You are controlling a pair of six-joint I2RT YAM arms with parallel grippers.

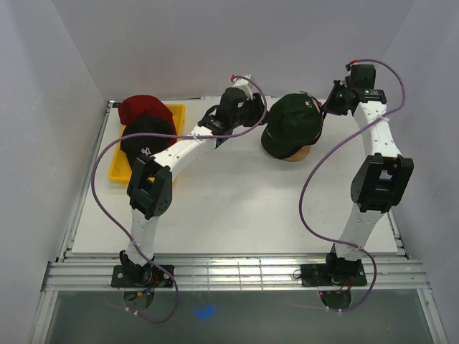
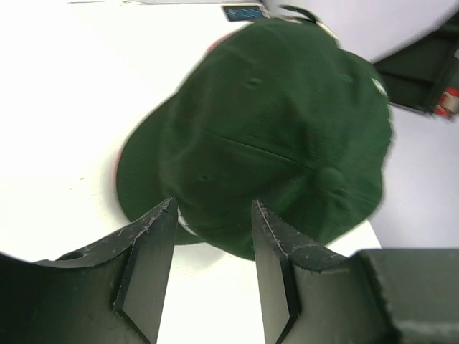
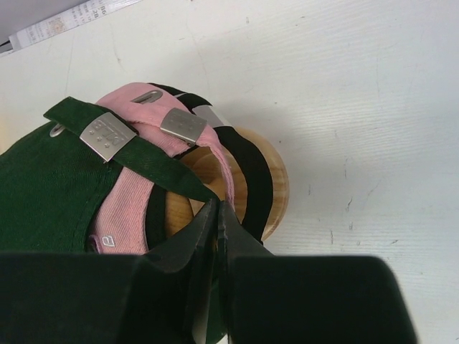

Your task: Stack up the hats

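Hats lie in two places on the white table point(image 1: 237, 208). The dark green hat point(image 1: 290, 123) sits on top of the wooden stand point(image 1: 301, 153) right of centre near the far edge, its crown up. The right wrist view shows its rear strap and metal buckle point(image 3: 107, 136) lying over the strap of the pink hat point(image 3: 122, 201), which lies under it on the same stand. A black strap point(image 3: 247, 165) also curves over the wood below the pink one, but the frames do not show what it belongs to. The dark red hat point(image 1: 143, 107) and the black hat point(image 1: 147, 137) with a white logo rest together on the yellow tray point(image 1: 118, 172) at the far left, the red one behind the black one and touching it. The left gripper point(image 1: 262, 115) stands just beside the left side of the green hat. Its fingers point(image 2: 154, 244) are spread apart and released, and the edge of the hat shows in the gap beyond the tips without being clamped. The right gripper point(image 1: 324, 107) is at the rear of the same hat with its jaws clenched together. The tips point(image 3: 219, 208) meet at the end of the green strap above the stand, and whether any fabric is pinched between them cannot be told.
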